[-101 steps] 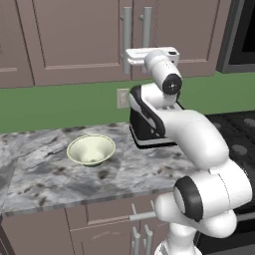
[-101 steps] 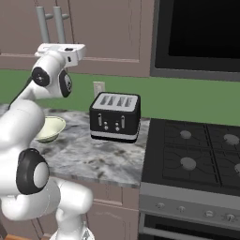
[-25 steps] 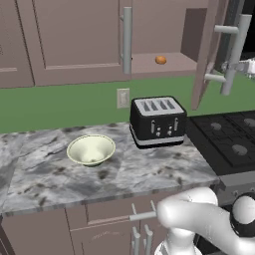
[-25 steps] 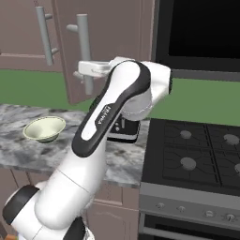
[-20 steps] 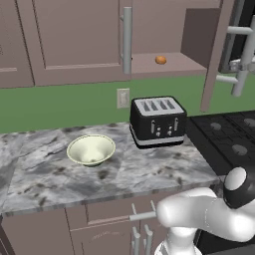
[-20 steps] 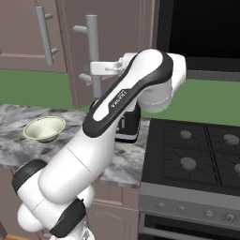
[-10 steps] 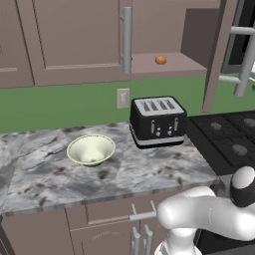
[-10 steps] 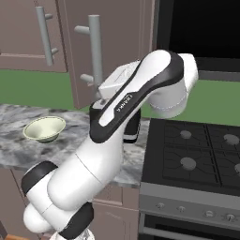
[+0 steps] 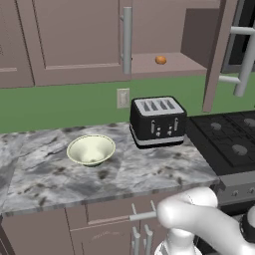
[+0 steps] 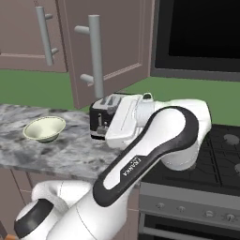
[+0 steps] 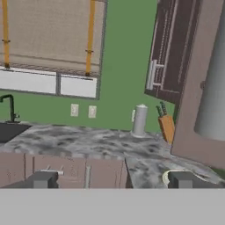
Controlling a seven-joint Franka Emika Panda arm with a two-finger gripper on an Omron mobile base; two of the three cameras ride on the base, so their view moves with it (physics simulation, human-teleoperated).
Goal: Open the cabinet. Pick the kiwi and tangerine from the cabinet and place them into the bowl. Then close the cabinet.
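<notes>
orange tangerine sits on the open cabinet shelf, well above the bowl. the gripper hangs spread wide and empty; reaching in, the arm may clip the swung-out door. the kiwi cannot be made out.

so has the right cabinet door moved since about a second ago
No. In the left base view the open right door has stayed put, as has the toaster, uncovering no more shelf beside the tangerine.

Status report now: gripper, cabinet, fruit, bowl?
Gripper open, holding nothing. Cabinet right door swung open; tangerine on shelf. Bowl empty on counter. Toaster below open shelf.
</notes>
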